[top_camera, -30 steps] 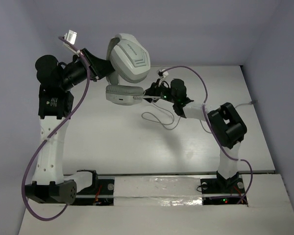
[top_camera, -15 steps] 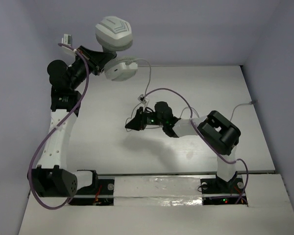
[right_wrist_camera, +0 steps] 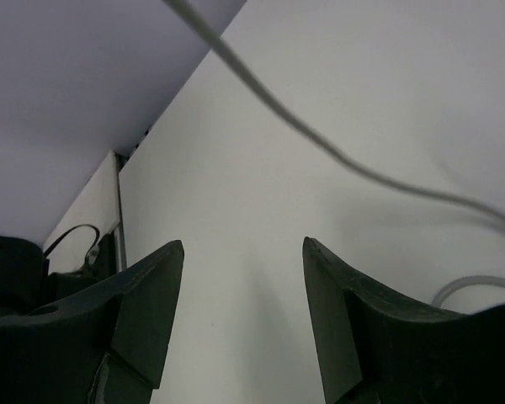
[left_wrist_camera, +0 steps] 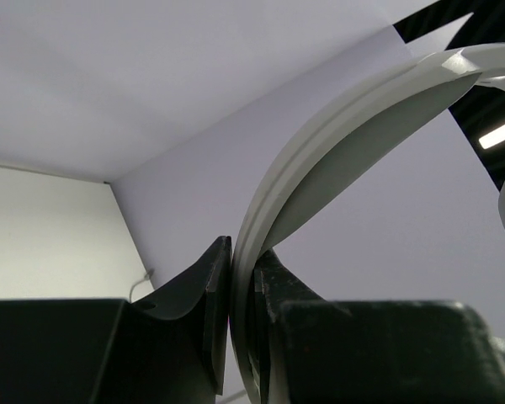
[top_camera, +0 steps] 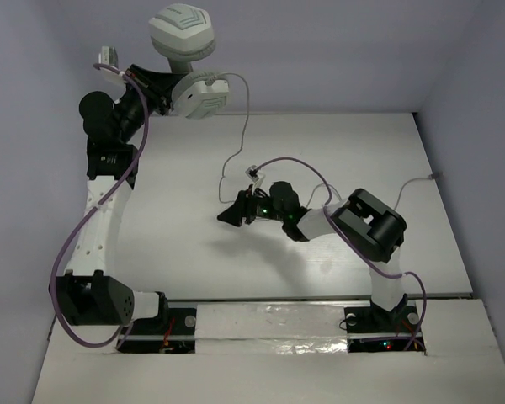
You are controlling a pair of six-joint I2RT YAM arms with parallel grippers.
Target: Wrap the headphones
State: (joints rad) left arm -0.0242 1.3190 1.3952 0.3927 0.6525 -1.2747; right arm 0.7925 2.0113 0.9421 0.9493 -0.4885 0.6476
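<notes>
The white and grey headphones (top_camera: 189, 63) hang high at the back left, held by my left gripper (top_camera: 162, 87), which is shut on the curved white headband (left_wrist_camera: 320, 160). The two ear cups show one above the other in the top view. The thin grey cord (top_camera: 240, 135) drops from the lower cup to the table near my right gripper (top_camera: 227, 215). That gripper is open and empty, low over the table's middle. In the right wrist view the cord (right_wrist_camera: 320, 143) runs above and beyond the open fingers (right_wrist_camera: 151, 295), apart from them.
The white table (top_camera: 177, 236) ends at a front edge near the arm bases. Purple cables run along both arms. A thin grey cable (top_camera: 417, 181) lies at the table's right edge. Grey walls close the back and sides.
My left arm moved the raised headphones a little toward the back, the cord still hanging slack to the table. My right gripper left the headphones, moved down to mid-table and stands open.
</notes>
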